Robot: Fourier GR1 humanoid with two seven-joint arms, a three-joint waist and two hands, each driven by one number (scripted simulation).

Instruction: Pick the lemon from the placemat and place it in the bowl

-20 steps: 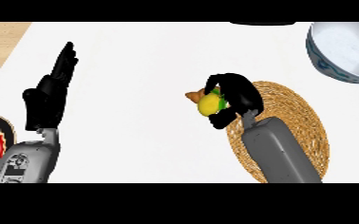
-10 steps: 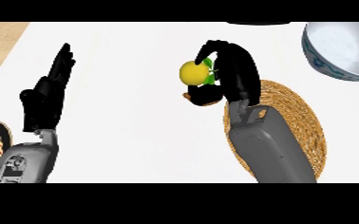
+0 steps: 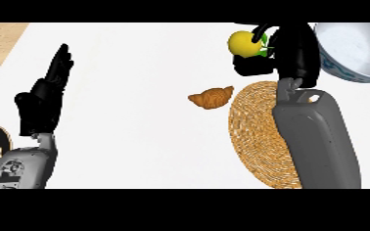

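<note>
The white bench (image 3: 145, 142) fills the head view, with a strip of wood-coloured edge at 10 o'clock and a wide bare stretch across its middle. A croissant (image 3: 212, 98) lies near the centre, just beside the woven placemat (image 3: 253, 132) at 4 o'clock. The right forearm (image 3: 318, 137) crosses over the placemat and hides much of it. At 2 o'clock, the bowl (image 3: 345, 54) is cut off by the view's right edge, and it sits close beside the right robot hand (image 3: 292, 54). That robot hand curls around the lemon (image 3: 245, 43), holding it at 1 o'clock, left of the bowl. The lemon is bright yellow with a green leaf. The left robot hand (image 3: 45, 98) rests at 9 o'clock, fingers straight and released.
</note>
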